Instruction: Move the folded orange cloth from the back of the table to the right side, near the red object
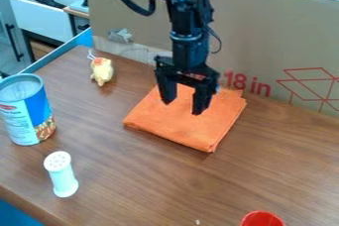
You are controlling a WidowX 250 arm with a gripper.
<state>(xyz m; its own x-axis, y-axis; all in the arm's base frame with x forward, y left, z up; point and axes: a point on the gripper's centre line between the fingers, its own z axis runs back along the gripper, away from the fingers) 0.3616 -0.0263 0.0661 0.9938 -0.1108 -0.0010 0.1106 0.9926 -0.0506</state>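
With jaws spread, my black two-finger gripper [182, 107] hung above the folded orange cloth [189, 132], far centre; left, I observed a blue-and-white cylindrical can [24, 113] beyond a white perforated-top shaker [62, 176].

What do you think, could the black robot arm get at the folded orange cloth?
Probably yes: its black two-fingered pincer hangs open over the folded orange cloth, with nothing visible in the way.
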